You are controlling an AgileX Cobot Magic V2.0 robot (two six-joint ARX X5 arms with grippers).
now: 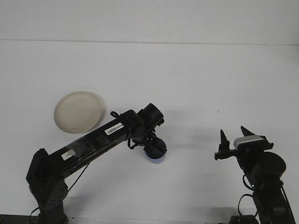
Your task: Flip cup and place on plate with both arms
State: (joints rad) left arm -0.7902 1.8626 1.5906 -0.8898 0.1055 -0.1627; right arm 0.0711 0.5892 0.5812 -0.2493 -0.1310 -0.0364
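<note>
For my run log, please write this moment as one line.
left tool: at blue cup, grip hidden | right tool: open, idle, away from cup | plate: bare, left of cup | cup not on plate

Table (201,79): white, plain, matte surface; fills most of front view. Far edge runs straight across top of view, pale wall behind. Plate (78,112): round, cream, shallow rim; lies flat on table, left half, well short of far edge. Cup (155,150): dark blue, near table middle toward near edge, right of plate, well apart; contact with table cannot be confirmed.
</note>
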